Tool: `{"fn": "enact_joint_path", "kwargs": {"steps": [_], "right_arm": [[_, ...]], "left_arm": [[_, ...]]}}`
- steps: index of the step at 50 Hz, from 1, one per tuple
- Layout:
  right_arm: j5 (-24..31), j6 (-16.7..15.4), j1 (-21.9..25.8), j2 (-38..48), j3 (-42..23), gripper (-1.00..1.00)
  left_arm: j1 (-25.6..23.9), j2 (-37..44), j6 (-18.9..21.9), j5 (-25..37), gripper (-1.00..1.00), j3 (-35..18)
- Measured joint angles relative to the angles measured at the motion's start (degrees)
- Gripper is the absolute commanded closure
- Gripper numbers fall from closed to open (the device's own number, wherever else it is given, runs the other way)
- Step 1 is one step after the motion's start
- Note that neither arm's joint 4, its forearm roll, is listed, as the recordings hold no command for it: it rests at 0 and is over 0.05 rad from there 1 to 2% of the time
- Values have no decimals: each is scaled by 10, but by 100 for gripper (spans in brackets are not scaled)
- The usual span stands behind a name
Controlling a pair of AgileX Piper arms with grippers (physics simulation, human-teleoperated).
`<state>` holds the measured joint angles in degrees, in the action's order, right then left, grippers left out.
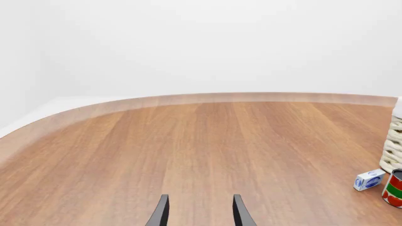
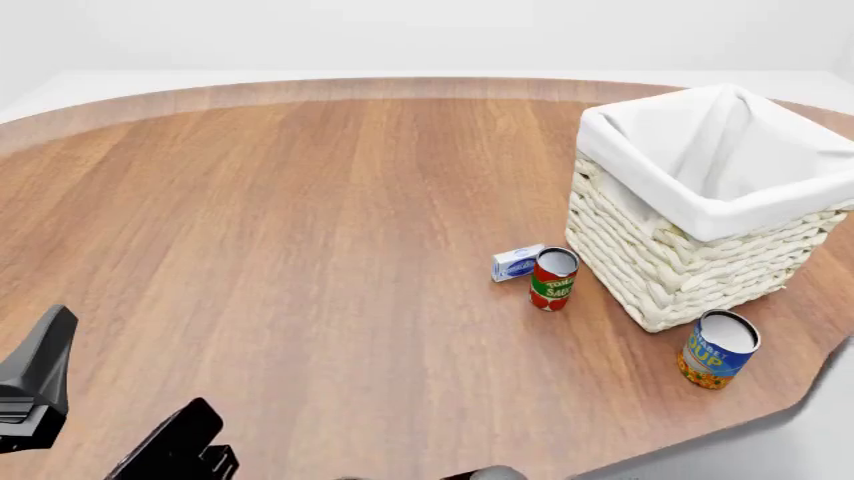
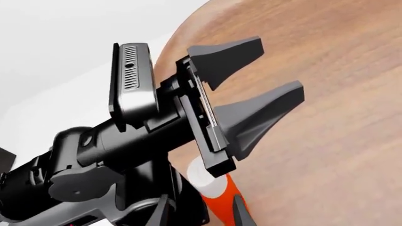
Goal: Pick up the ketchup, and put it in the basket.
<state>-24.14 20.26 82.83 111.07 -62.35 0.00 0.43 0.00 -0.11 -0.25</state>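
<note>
The ketchup [image 3: 221,201] shows only in the right wrist view, as a white cap and part of a red body. It lies between the fingers of my right gripper [image 3: 201,200], which stand wide apart; I cannot see them pressing on it. My left gripper [image 3: 276,68] is open and empty, low over the table close in front of the right wrist camera. It also shows at the near left of the front view [image 2: 127,365] and in its own view [image 1: 201,197]. The basket [image 2: 667,270] stands at the right of the table and looks empty. The right gripper is out of the front view.
A red-and-green tomato sauce can [image 2: 553,280] and a small white-and-blue box [image 2: 517,262] stand just left of the basket. A blue-and-orange can [image 2: 717,350] stands in front of it near the table's edge. The can [image 1: 394,189] and box [image 1: 368,180] also show in the left wrist view.
</note>
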Motion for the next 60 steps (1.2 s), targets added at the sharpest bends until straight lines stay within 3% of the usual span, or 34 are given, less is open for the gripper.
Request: {"fn": "enact_joint_path", "kwargs": {"steps": [48,49,60], "right_arm": [[13,7,-14,80,-63,-100],[13,7,-15,81,-63,100],[8,1,-18,84,-66,100]], "left_arm": [[0,0,0,0,-100,0],[0,0,0,0,-100,0],[0,0,0,0,-100,0]]}}
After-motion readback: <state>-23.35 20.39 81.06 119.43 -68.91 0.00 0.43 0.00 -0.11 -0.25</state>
